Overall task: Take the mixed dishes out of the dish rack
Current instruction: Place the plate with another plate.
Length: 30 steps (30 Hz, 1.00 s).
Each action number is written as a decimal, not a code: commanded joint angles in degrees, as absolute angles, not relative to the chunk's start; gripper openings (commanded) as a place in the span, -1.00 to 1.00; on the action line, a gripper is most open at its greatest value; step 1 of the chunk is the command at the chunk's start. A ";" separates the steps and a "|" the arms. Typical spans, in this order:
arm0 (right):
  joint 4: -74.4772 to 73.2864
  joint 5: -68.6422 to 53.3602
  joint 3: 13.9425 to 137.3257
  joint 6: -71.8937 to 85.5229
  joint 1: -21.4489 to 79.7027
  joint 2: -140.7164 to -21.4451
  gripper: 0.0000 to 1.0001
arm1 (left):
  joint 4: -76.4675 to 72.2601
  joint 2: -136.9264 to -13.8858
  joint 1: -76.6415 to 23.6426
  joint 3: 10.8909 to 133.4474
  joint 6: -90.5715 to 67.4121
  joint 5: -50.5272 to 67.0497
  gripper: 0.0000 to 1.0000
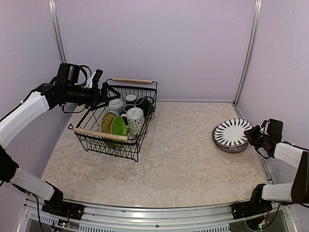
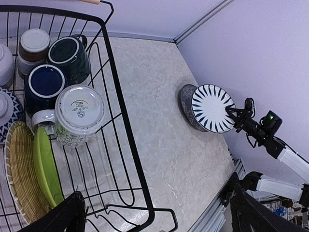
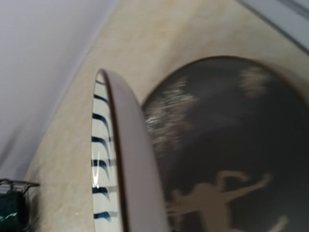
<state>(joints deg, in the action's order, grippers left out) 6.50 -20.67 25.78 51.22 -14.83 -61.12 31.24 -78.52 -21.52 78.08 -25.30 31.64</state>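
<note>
**Striped plate tipped over a dark dish at the right edge of the top view: slip risk**

The right gripper (image 1: 253, 134) appears to be pinching the striped plate (image 1: 232, 131) by its rim, though its fingers are hidden in the wrist view. If that thin edge grip lets go, I judge the plate will drop onto the dark dish (image 3: 231, 145) under it and chip or skate off. The plate is round, so it has no long axis. Its face tilts toward the frame's upper left, held edge raised. The left gripper (image 2: 157, 205) hangs spread above the dish rack (image 1: 100, 135).
</note>
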 commanded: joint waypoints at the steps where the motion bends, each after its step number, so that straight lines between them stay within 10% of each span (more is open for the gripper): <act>1: 16.96 -29.10 25.34 50.83 -19.66 -64.36 -1.00 | 32.52 -79.18 -21.07 79.54 -24.70 30.50 0.98; 18: 22.73 -34.49 27.86 46.88 -22.50 -80.74 -1.00 | 32.71 -79.92 -20.18 79.89 -25.03 31.28 0.98; 30: 10.03 -28.39 32.35 36.38 -22.60 -83.24 -0.10 | 33.36 -79.70 -19.74 80.29 -24.96 31.29 0.98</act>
<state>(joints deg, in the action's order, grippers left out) 14.57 -31.33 29.58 42.24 -22.22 -83.99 32.40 -79.42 -20.10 78.30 -25.32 31.22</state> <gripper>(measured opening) 0.399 0.990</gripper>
